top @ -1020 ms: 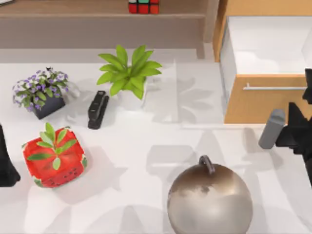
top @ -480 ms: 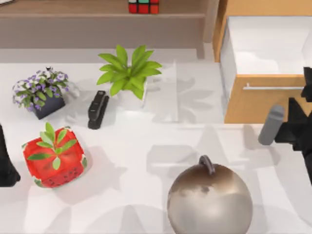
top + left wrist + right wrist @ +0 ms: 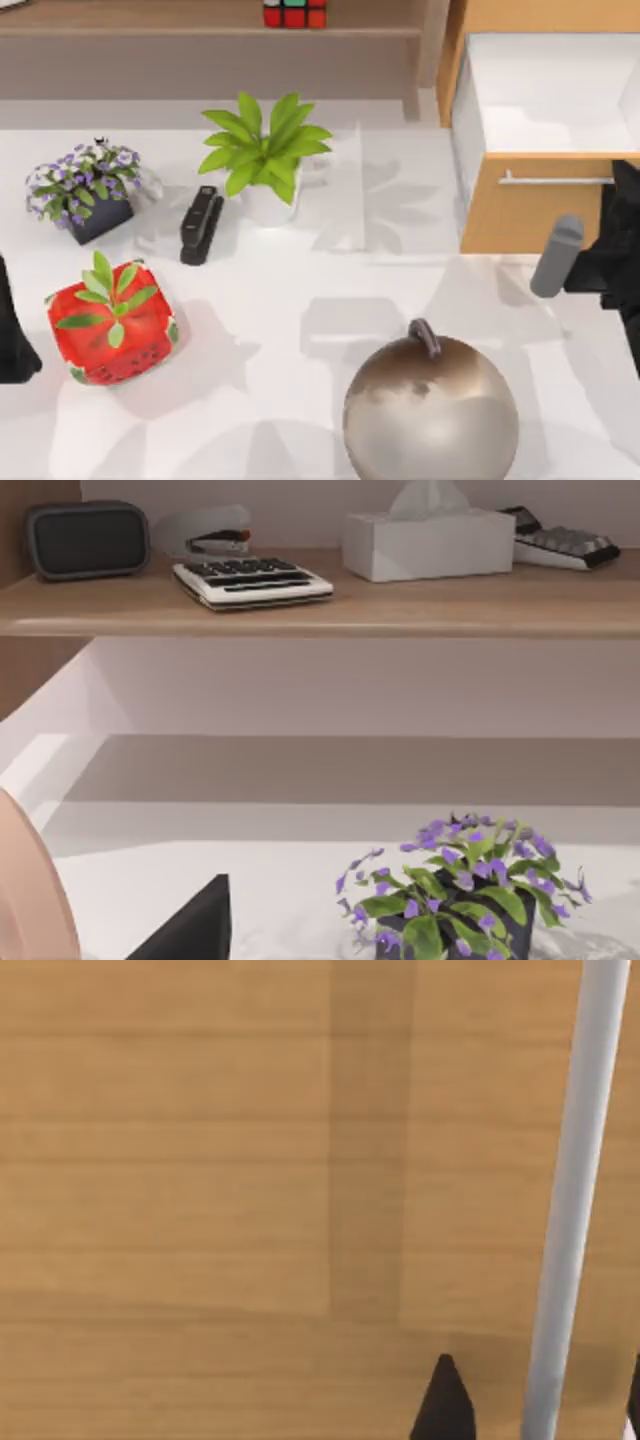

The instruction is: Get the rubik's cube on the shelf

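The rubik's cube is seen resting on the shelf at the table's far edge. The right gripper is held spread and empty against the drawer front, its fingers either side of the silver handle. The left arm is parked at the left edge.

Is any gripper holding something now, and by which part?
Nothing is held. The rubik's cube sits on the shelf. The right gripper faces the drawer's bar handle without closing on it.

We can read no text, label, brand or number anywhere; the calculator keys on the shelf are too small to make out.
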Available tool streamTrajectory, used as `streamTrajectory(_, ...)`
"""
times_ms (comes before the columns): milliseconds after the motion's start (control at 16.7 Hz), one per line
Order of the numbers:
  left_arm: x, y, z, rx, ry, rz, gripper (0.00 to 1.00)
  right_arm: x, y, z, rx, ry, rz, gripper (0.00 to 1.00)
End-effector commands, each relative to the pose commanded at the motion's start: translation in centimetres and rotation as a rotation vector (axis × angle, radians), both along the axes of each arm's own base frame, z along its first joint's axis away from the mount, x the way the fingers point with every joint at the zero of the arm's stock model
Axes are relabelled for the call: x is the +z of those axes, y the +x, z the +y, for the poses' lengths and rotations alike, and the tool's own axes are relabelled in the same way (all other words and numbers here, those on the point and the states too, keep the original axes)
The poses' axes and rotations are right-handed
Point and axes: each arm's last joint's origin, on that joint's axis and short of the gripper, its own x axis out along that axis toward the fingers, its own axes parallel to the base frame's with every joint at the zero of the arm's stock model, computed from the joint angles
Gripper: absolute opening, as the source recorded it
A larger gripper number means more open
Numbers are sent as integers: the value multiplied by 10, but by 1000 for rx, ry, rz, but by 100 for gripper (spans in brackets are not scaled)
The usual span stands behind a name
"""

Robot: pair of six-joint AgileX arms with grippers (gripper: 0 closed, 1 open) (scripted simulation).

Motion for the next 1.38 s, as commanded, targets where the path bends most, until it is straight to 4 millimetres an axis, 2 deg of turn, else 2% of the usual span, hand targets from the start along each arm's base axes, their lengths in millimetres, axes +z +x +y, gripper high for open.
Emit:
streamTrajectory(120,0,0,0,0,0,0,100,0,0,0,0,0,0,2)
streamTrajectory(180,0,0,0,0,0,0,100,0,0,0,0,0,0,0)
streamTrajectory(720,0,0,0,0,0,0,100,-1,0,0,0,2,5,0)
streamTrajectory(900,0,0,0,0,0,0,100,0,15,0,-3,2,-1,0)
streamTrajectory(1200,0,0,0,0,0,0,100,-1,51,0,1,2,5,0)
streamTrajectory(1380,0,0,0,0,0,0,100,-1,63,0,1,1,6,0)
